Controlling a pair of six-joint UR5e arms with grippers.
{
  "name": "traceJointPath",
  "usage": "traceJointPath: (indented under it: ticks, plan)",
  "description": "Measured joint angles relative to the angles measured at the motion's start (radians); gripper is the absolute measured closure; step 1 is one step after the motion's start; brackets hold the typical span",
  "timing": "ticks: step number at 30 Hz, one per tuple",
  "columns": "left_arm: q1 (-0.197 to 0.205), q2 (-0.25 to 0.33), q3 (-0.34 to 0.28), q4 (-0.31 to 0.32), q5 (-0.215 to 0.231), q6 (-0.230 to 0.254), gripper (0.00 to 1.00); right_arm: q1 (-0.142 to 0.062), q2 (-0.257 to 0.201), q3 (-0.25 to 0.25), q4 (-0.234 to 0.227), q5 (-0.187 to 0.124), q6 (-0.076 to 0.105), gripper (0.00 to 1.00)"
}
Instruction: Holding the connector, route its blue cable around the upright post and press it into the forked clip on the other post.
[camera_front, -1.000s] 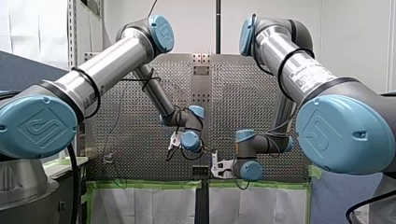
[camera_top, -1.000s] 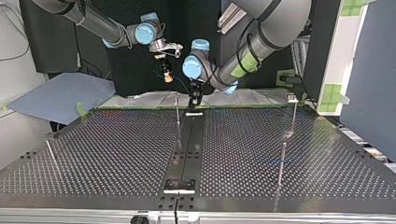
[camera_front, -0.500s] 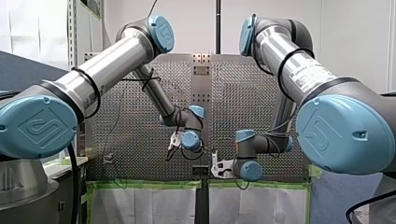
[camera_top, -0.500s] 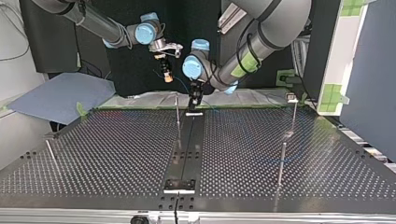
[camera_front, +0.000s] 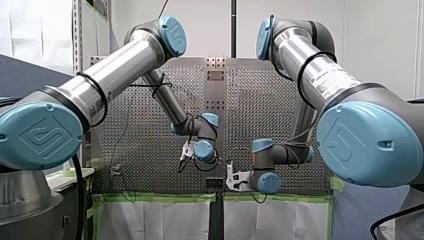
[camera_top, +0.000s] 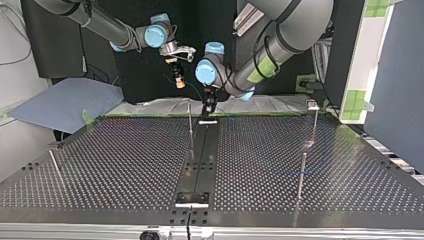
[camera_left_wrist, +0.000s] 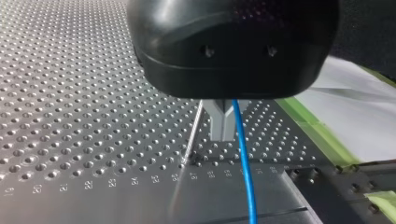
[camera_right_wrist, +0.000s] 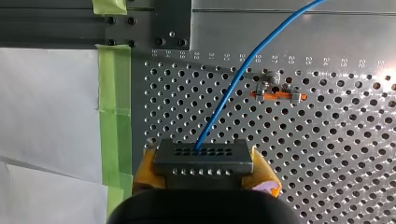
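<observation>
In the right wrist view my right gripper (camera_right_wrist: 204, 173) is shut on a black connector (camera_right_wrist: 203, 157), with yellow pads (camera_right_wrist: 145, 168) on both sides of it. The blue cable (camera_right_wrist: 232, 86) leaves the connector and runs off over the perforated board. In the left wrist view my left gripper (camera_left_wrist: 223, 122) has its metal fingers shut on the blue cable (camera_left_wrist: 246, 168), just above the board, with a thin upright post (camera_left_wrist: 192, 136) beside it. In the top view my right gripper (camera_top: 176, 76) hangs in the air beyond the table's far edge. My left gripper (camera_top: 209, 107) is low at that edge, beside a post (camera_top: 190, 122).
More thin posts (camera_top: 315, 122) (camera_top: 301, 175) stand at the top view's right, and one (camera_top: 54, 162) at its left. A dark rail (camera_top: 197, 160) runs down the table's middle. Under my right gripper lie a small metal and orange fitting (camera_right_wrist: 278, 94) and green tape (camera_right_wrist: 113, 116).
</observation>
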Motion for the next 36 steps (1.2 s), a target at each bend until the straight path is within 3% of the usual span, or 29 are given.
traceJointPath:
  ticks: [13,24,36]
  plan:
    - [-0.001,-0.001,0.001,-0.002,0.001,0.001,1.0,0.001,0.0,-0.001,0.001,-0.001,0.0,1.0]
    - [-0.006,-0.076,0.01,-0.062,0.005,0.003,1.0,0.001,0.0,-0.003,0.002,-0.002,0.0,1.0]
    - [-0.006,-0.084,0.011,-0.066,0.005,0.003,1.0,0.001,0.0,-0.003,0.001,-0.002,0.0,1.0]
